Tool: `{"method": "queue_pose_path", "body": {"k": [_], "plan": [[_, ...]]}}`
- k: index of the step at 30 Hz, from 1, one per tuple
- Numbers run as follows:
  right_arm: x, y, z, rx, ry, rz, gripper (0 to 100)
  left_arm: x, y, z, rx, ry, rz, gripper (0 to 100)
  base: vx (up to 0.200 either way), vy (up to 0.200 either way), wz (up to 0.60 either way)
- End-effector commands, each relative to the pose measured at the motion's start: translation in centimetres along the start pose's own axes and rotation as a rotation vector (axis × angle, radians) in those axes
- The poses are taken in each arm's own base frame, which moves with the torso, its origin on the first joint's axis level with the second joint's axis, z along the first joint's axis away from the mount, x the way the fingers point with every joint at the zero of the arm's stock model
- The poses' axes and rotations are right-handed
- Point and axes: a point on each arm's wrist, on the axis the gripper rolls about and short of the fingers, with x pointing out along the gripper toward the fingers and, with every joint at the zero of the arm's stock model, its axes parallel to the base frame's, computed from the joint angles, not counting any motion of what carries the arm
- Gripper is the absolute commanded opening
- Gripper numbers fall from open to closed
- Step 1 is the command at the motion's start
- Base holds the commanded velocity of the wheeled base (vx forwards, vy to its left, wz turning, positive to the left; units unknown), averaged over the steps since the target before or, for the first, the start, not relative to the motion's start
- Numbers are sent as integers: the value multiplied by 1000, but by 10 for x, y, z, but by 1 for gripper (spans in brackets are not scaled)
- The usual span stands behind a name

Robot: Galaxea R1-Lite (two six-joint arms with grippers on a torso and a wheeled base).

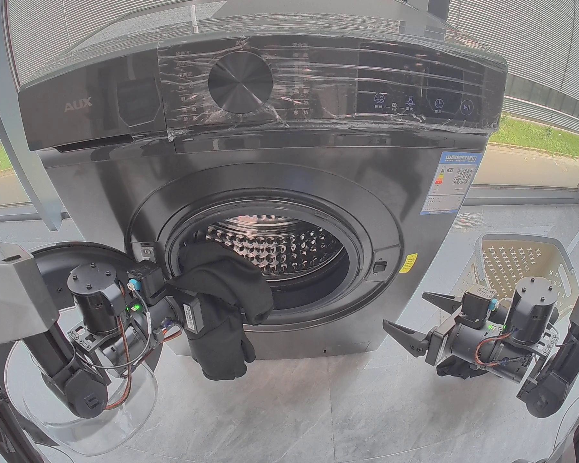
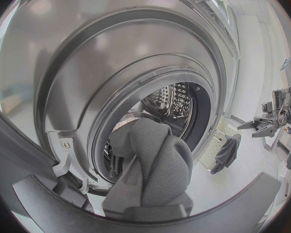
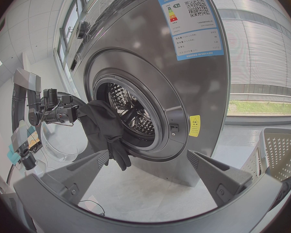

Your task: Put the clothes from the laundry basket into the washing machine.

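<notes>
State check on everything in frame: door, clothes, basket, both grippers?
washing machine door: open, swung left.
black garment: draped over the rim of the drum opening, part inside, part hanging outside.
left gripper: shut on the black garment.
right gripper: open, empty.
laundry basket: on the floor, a dark garment hanging over its edge.

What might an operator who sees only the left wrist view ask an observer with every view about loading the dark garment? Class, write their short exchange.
Operator: Is the garment fully inside?
Observer: No. The head view shows much of the garment hanging outside, down past the lower rim of the opening in the washer.
Operator: Anything left inside the basket?
Observer: From above, the basket shows bare perforated walls. The right arm hides its bottom.
</notes>
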Motion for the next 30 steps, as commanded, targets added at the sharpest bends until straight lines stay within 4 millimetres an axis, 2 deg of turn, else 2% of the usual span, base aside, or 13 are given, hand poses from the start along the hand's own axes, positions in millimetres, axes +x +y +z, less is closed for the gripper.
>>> {"method": "queue_pose_path", "body": {"k": [1,5,15,20,23,27,28,30], "plan": [[0,0,-1,0,2,2,100,0,0,-1,0,2,0,0,0,0,0],[0,0,-1,0,4,1,100,0,0,-1,0,2,0,0,150,0,0],[0,0,-1,0,4,2,100,0,-1,-1,0,5,-3,0,0,0,0],[1,2,-1,-1,3,7,100,0,-9,-3,3,12,-29,0,0,0,0],[1,6,-1,-5,3,25,100,-3,-20,-6,2,27,-72,0,0,0,0],[0,12,1,-5,-4,45,100,5,-33,-1,7,-5,-96,0,0,0,0],[0,14,1,-1,-3,52,100,17,-38,4,1,-40,-95,0,0,0,0],[-2,15,-1,0,8,56,100,28,-44,1,6,-45,-108,0,0,0,0]]}}
